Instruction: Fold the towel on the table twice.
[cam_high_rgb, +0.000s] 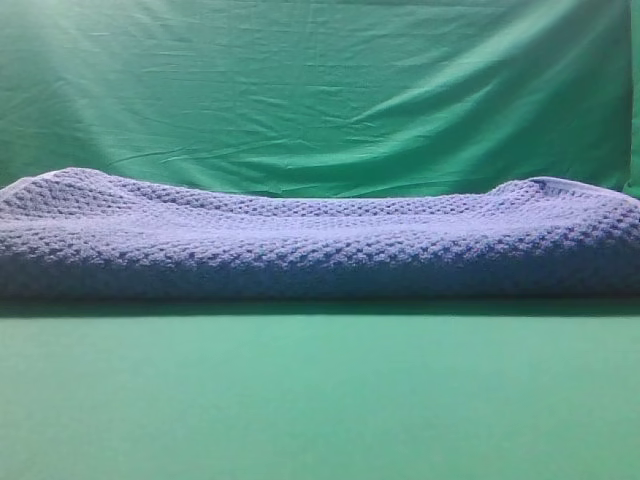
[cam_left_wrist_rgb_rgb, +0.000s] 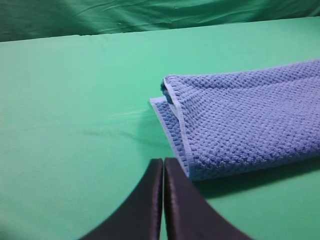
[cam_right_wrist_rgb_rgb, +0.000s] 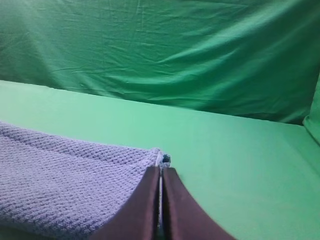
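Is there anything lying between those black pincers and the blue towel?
Nothing visible. The shut left pincer sits just off the towel edge over bare table; the shut right pincer is right at the towel's corner.

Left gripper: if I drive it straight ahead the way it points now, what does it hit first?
Likely the towel's pale hemmed edge. The left gripper, jaws shut, points just beside that near corner, so it may only graze it and slide on over bare table. Depth is hard to judge.
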